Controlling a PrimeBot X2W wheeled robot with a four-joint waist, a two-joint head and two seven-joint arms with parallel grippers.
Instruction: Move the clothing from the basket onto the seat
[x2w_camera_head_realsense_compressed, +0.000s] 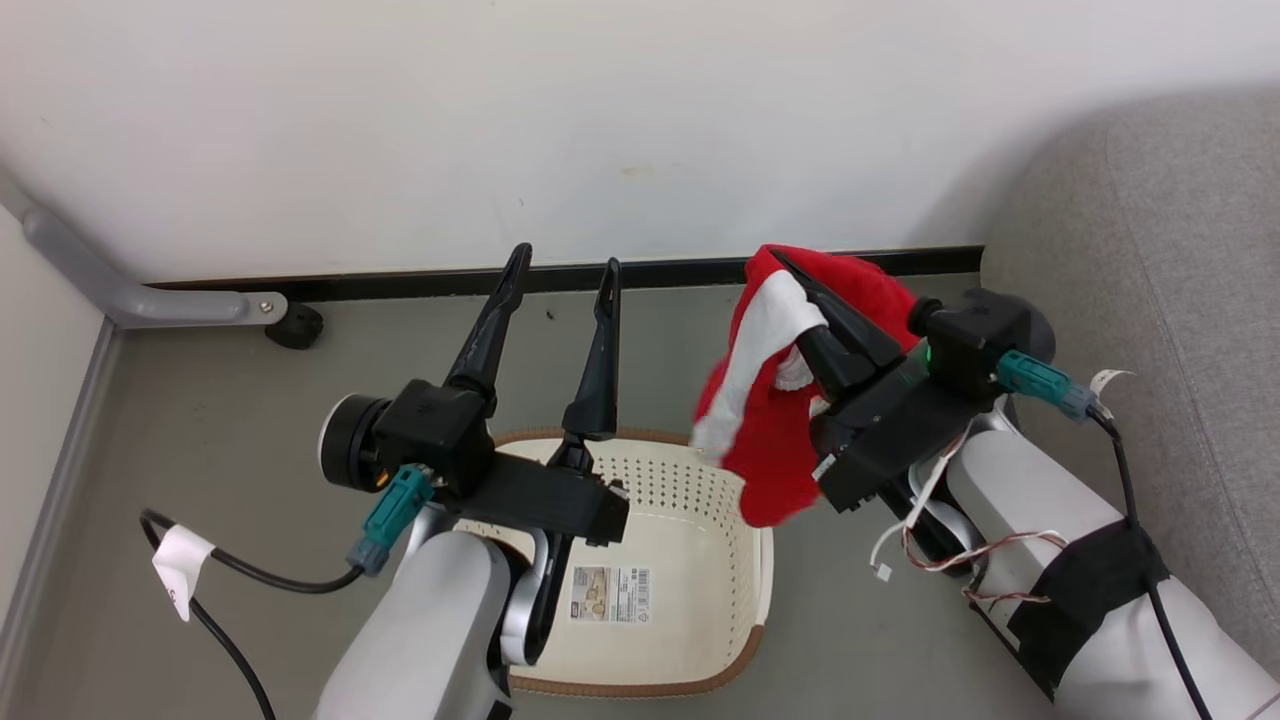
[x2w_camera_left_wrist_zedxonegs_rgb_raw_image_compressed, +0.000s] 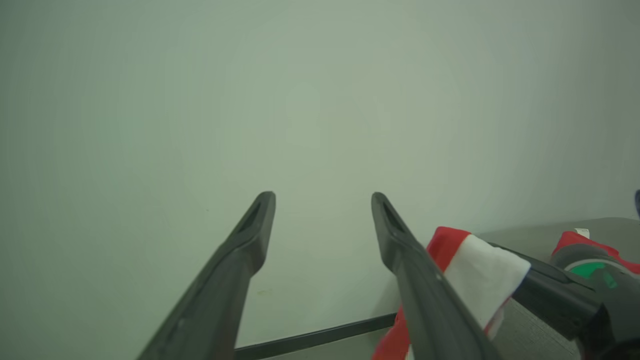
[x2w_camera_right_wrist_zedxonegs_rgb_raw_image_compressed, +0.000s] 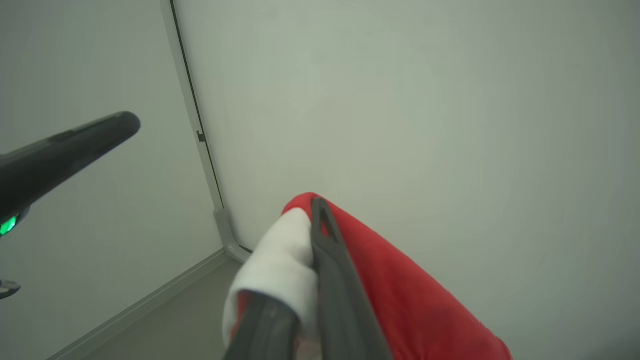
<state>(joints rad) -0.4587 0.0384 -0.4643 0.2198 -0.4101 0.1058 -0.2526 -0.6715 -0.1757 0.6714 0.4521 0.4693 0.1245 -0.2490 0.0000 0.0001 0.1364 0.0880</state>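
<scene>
A bright red garment with a white stripe, the clothing (x2w_camera_head_realsense_compressed: 770, 400), hangs over the basket's right rim, pinched in my right gripper (x2w_camera_head_realsense_compressed: 800, 285), which is shut on it. The same clothing (x2w_camera_right_wrist_zedxonegs_rgb_raw_image_compressed: 400, 290) drapes over both right fingers in the right wrist view and shows as red and white cloth (x2w_camera_left_wrist_zedxonegs_rgb_raw_image_compressed: 475, 270) in the left wrist view. My left gripper (x2w_camera_head_realsense_compressed: 567, 262) is open above the cream basket (x2w_camera_head_realsense_compressed: 700, 600), its two fingers spread and pointing at the wall with nothing between them. The basket's inside shows only a label sticker (x2w_camera_head_realsense_compressed: 610, 595). The grey seat (x2w_camera_head_realsense_compressed: 1180, 320) lies at the right.
A white wall with a black skirting strip (x2w_camera_head_realsense_compressed: 650, 275) runs across the back. A grey pipe and a black caster (x2w_camera_head_realsense_compressed: 295, 325) stand at the left. Cables trail from both wrists over the grey floor (x2w_camera_head_realsense_compressed: 200, 440).
</scene>
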